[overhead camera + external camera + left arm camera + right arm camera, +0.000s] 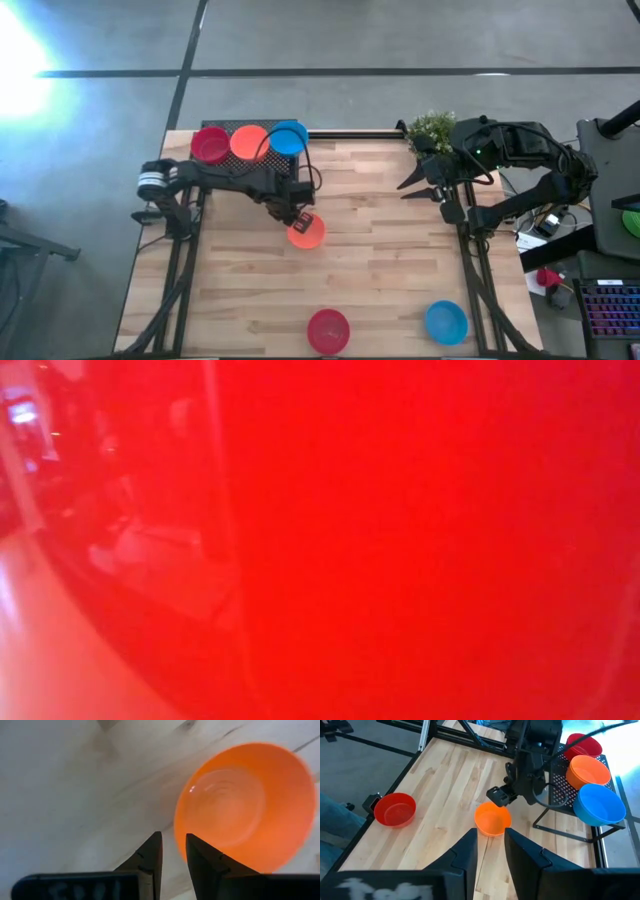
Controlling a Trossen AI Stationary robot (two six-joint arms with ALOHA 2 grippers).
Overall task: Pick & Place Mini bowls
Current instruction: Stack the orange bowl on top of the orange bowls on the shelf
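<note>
High view — orange mini bowl (309, 236) mid-table, left gripper (298, 218) at its far-left rim

Sits upright and mouth-up on the wooden table (380, 270), about at its centre, well apart from every other bowl. Looks like thin, stiff plastic: probably very light, smooth and glossy inside, so likely to slide or tip under a sideways nudge rather than stay put. Nothing fragile about it, by appearance. Best hold, as a judgement: one finger inside, one outside, pinching the thin wall at the rim. No handle or lip to be seen.

Left wrist view: dark fingers (150, 855) parted only by a narrow slit, bare wood showing through it, rim just beside one finger and nothing clamped. Would need to spread wider to straddle the wall.

Outward: three more bowls, red (210, 145), orange (248, 142) and blue (288, 137), in a row on a black rack (555, 790) at the far-left edge. Loose red bowl (328, 330) and loose blue bowl (446, 322) close to the near edge — little margin there. Low view filled with red, most likely that loose red bowl right at the lens, so no help with heights.

Plenty of bare wood all round the orange bowl; free room toward the right side and the near half. Right gripper (408, 190) waiting over the far-right edge beside a small green plant (432, 128), fingers slightly apart, holding nothing.
</note>
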